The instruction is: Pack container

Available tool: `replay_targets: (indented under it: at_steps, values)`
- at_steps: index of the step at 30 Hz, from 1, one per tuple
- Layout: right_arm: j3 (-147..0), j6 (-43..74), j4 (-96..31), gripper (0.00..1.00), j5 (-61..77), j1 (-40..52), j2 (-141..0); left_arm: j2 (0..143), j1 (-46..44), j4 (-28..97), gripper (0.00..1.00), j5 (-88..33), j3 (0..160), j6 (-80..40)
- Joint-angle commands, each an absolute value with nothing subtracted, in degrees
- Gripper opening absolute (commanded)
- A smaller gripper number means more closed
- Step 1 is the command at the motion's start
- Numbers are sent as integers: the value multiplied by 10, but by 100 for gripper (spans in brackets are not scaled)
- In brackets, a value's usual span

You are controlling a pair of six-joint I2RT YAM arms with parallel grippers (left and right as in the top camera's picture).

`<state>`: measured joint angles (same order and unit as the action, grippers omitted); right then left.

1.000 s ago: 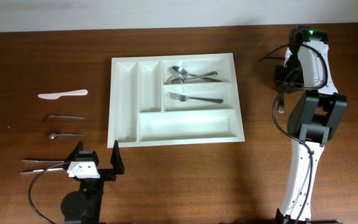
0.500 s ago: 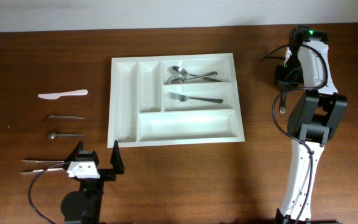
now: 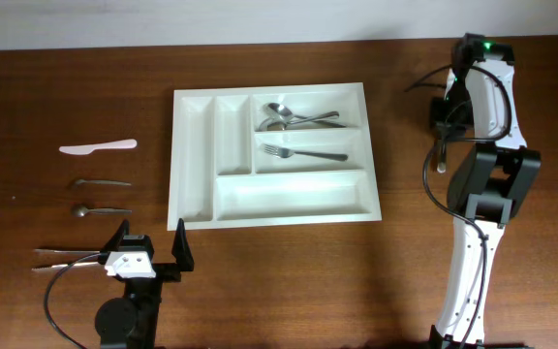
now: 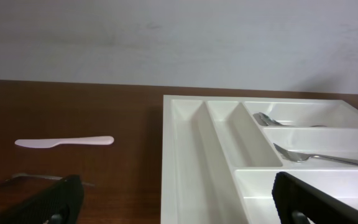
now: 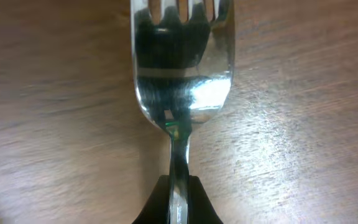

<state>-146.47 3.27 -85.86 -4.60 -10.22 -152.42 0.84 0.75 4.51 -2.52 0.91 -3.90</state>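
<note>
Two arms share the job, and only one is loaded. The right tool (image 5: 178,202) is clamped on the slim handle of a held fork (image 5: 182,74), just below where the handle widens into the head. It sits to the right of the container (image 3: 289,194), apart from its right wall, with bare wooden surface (image 3: 405,271) between them. The left tool (image 3: 150,240) stands with its jaws wide apart and empty, just off the container's lower left corner.

The container lies flat in the middle of the surface. Its upper long compartment holds spoons (image 3: 284,118), the middle one holds a packed fork (image 3: 303,152), and the lowest long compartment and both narrow upright ones look bare. Well to the left of the container lie a white plastic knife (image 3: 98,147), two small metal pieces (image 3: 103,182) and a pair of long thin metal pieces (image 3: 66,258).

Judging by its look, the container is thin rigid plastic, light enough to skate on the wood if a wall is bumped. It is best left alone, or taken only by the rim. The held fork is stiff, polished and likely slippery. With so narrow a pinch it could swivel, so a grip nearer mid-handle would probably be steadier. It probably belongs in the middle long compartment.
</note>
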Motion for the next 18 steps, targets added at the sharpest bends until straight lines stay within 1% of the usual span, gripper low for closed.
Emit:
replay_targets:
  at_steps: [1, 4, 8, 13, 18]
  values:
    - [-1508, 41, -868, 4, -32, -74, -1524, 3, 8, 45, 99, -25, 5, -30]
    - [-1535, 46, -882, 4, -29, -55, -1522, 3, 8, 45, 99, -25, 5, -30]
    - [-1580, 83, -920, 4, -8, -30, -1521, 3, 8, 45, 99, -25, 5, -30]
    - [-1663, 117, -974, 4, 33, 4, -1521, 3, 8, 45, 99, -25, 5, -30]
    - [-1699, 116, -973, 4, 69, 32, -1498, 3, 8, 45, 99, -25, 5, -30]
